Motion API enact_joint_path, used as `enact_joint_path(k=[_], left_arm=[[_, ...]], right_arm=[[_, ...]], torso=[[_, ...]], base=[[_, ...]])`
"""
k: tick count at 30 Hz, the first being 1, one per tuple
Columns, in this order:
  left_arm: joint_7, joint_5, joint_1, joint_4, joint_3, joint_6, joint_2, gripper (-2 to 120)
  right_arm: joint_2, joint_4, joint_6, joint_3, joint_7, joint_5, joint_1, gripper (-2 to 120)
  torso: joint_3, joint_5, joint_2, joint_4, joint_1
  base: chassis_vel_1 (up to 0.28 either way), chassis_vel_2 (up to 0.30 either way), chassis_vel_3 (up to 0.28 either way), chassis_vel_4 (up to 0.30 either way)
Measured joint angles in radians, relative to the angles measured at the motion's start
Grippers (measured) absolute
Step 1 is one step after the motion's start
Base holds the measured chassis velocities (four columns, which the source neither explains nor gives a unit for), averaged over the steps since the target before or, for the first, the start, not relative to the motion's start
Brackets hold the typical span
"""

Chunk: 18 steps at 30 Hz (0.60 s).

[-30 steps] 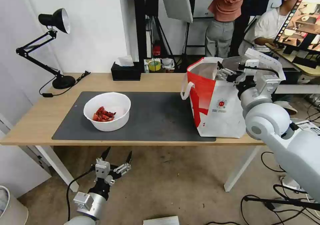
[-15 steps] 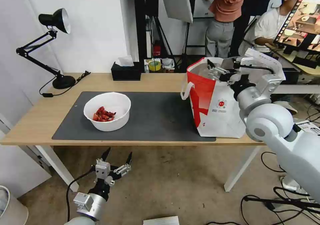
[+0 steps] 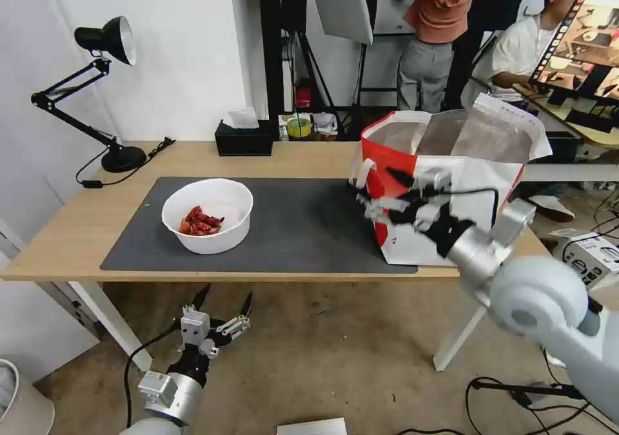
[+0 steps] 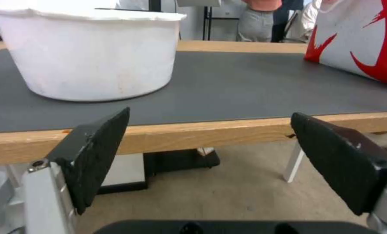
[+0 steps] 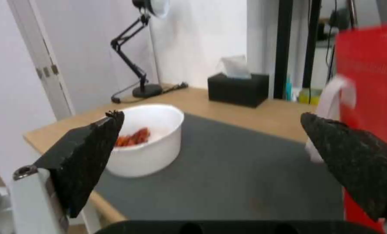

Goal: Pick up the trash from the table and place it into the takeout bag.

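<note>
Beside takeout bag [image 3: 445, 196], right gripper [image 3: 380, 193] — blurred.

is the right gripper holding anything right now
No, the right gripper is open with only the white bowl and grey mat showing between its fingers.

Bright, even indoor light; motion blur on right claw [image 3: 377, 196].

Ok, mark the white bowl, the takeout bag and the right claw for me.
white bowl [image 3: 222, 229], head view, on its near outer wall.
takeout bag [image 3: 429, 245], head view, on the lower white front panel.
right claw [image 3: 380, 196], head view, midway between its open fingertips, in front of the bag's red corner.
</note>
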Motion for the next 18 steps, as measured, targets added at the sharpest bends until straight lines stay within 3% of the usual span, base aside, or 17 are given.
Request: enact_joint_path(k=[4,8,11,18], left_arm=[[0.0,0.0,0.0,0.0,0.0,0.0,0.0,100],[0.002,-0.001,0.001,0.002,-0.004,-0.002,0.0,100],[0.003,-0.004,0.006,0.006,-0.015,-0.007,0.003,100],[0.003,-0.006,0.006,0.014,-0.016,-0.008,0.002,100]], right_arm=[[0.004,0.003,0.001,0.005,-0.003,-0.011,-0.025,100],[0.037,-0.004,0.048,0.028,-0.036,-0.095,-0.15,100],[0.121,-0.058,0.188,0.049,-0.049,-0.263,-0.314,100],[0.183,-0.116,0.295,0.064,-0.021,-0.401,-0.407,100]], torso=[[0.0,0.0,0.0,-0.0001,0.0],[0.0,0.0001,0.0,-0.0001,0.0],[0.0,0.0002,0.0,-0.0003,0.0],[0.0,0.0001,0.0,-0.0002,0.0]], base=[[0.0,0.0,0.0,0.0],[0.0,0.0,0.0,0.0],[0.0,0.0,0.0,0.0],[0.0,0.0,0.0,0.0]])
